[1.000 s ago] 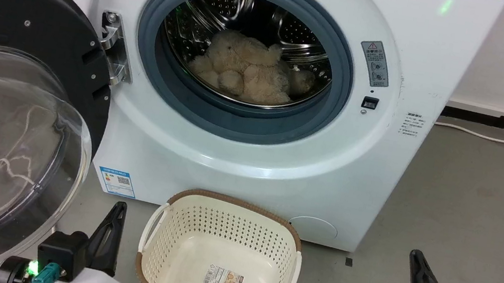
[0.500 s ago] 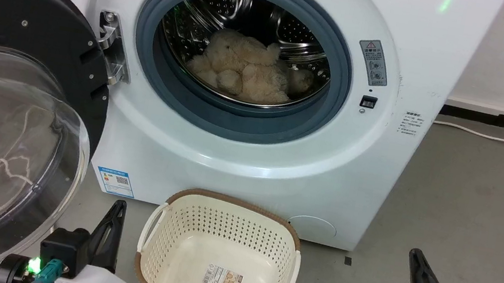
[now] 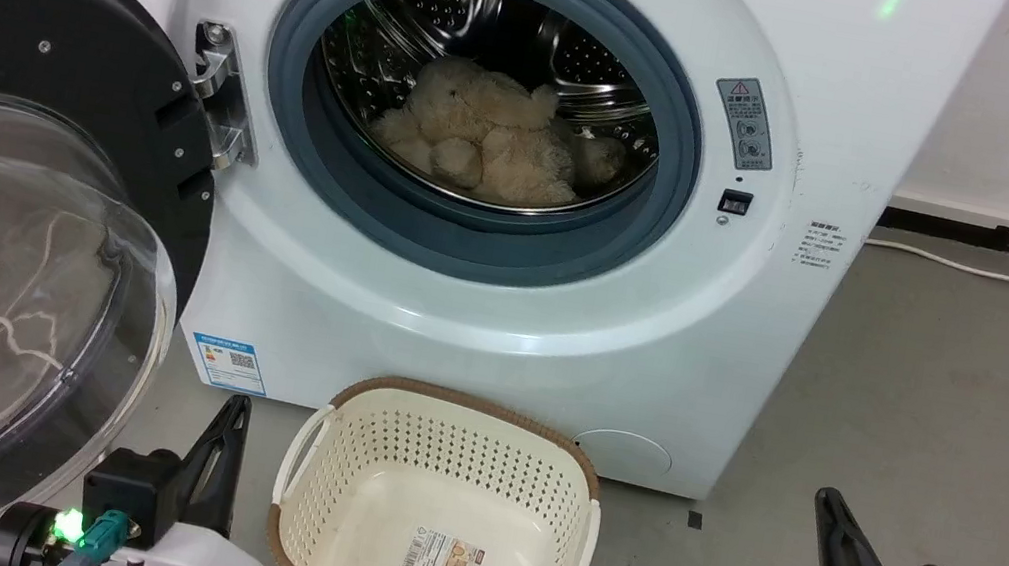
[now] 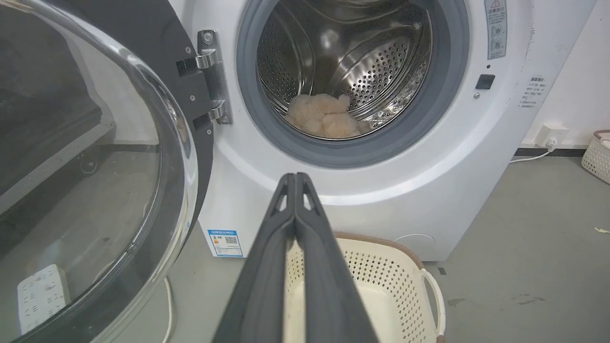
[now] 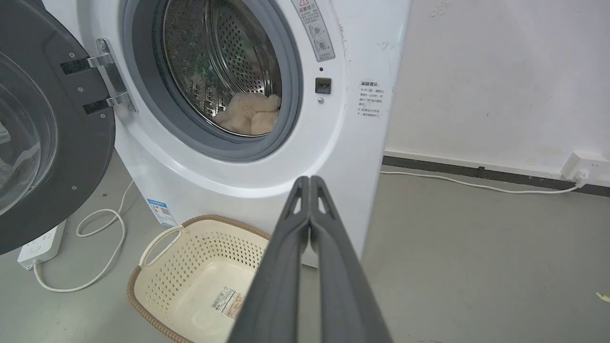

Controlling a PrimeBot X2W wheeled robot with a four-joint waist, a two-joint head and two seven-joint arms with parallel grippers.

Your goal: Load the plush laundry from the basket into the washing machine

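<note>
The plush laundry lies at the bottom of the drum of the washing machine, upper centre of the head view. It sits wholly behind the grey-blue gasket, and no limb hangs over the lip. I judge the transfer complete. The basket stands on the floor just in front of the machine, lower centre, holding nothing but the label on its base.

The left pincer sits at the lower left and the right pincer at the lower right, one on each side of the basket and apart from it. Each wrist view shows its two fingers pressed together along their length, clenched on nothing. I read this as a parked posture: closed fingers present a narrow profile and cannot snag the basket.

The door is swung wide at the left of the frame, its clear window bulging toward the camera, so the opening is unobstructed. The door hangs close above the left pincer, so I would mind that clearance in any move of the left arm.
</note>
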